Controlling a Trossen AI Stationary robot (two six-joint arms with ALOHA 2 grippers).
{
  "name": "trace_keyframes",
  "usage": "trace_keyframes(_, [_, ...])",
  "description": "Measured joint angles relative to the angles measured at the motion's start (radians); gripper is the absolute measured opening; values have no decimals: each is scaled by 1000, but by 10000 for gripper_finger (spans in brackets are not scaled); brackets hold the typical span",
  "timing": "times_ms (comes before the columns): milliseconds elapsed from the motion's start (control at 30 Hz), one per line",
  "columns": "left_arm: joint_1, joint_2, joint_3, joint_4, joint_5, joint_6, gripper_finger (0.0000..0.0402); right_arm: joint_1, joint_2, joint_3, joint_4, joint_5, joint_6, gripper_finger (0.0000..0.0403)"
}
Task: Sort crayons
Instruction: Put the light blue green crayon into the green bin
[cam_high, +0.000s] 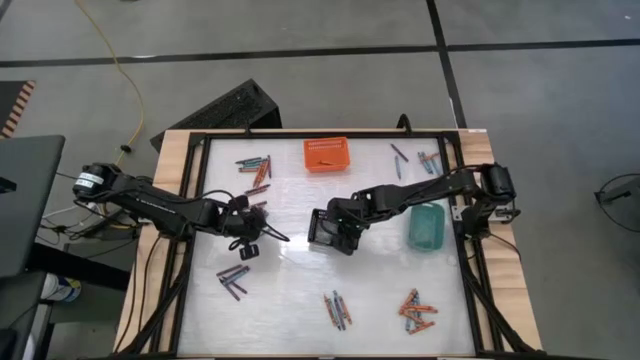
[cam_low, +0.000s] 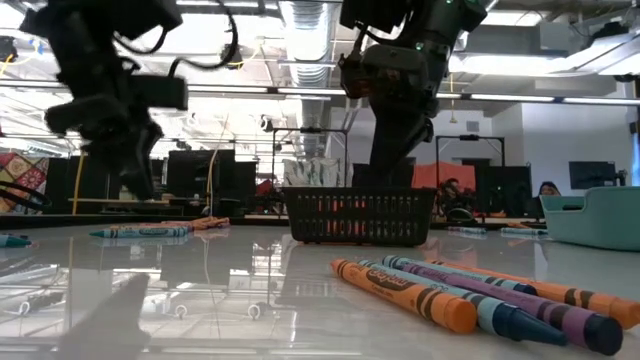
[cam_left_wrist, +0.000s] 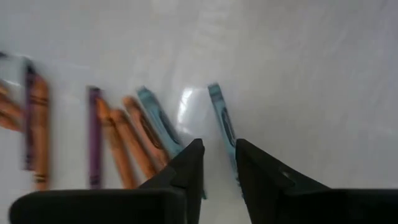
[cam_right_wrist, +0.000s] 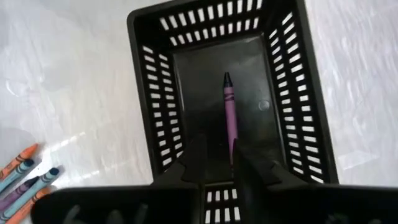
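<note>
The right end effector (cam_right_wrist: 219, 160) hangs over the black slotted plastic basket (cam_right_wrist: 155, 81) near the middle of the white worktop (cam_high: 300, 290), its fingers parted a little and gripping nothing; a purple crayon (cam_right_wrist: 229, 112) shows just past the fingertips, against the basket's floor. The left end effector (cam_left_wrist: 219, 163) is low over the worktop, its fingers slightly apart with a teal-blue crayon (cam_left_wrist: 221, 118) running into the gap between them, beside a row of orange, purple and teal crayons (cam_left_wrist: 118, 140). Other crayon clusters lie scattered near the worktop's edges (cam_high: 418, 312), with an orange basket (cam_high: 327, 154) at the far side and a teal basket (cam_high: 426, 226) to the right.
</note>
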Motion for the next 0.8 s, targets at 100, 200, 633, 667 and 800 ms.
trace_keyframes(100, [0,0,-52,59,29,-31,109,9,0,0,1,0,-1,87])
trace_keyframes(200, [0,0,-78,104,31,-51,121,18,-5,0,-1,0,-3,96])
trace_keyframes(633, [41,66,-81,180,61,21,121,30,-53,0,14,6,-5,101])
trace_keyframes(667, [46,82,-82,183,69,29,121,30,-53,1,14,6,-6,101])
trace_keyframes(800, [66,132,-80,219,100,42,119,30,-53,1,20,9,-10,101])
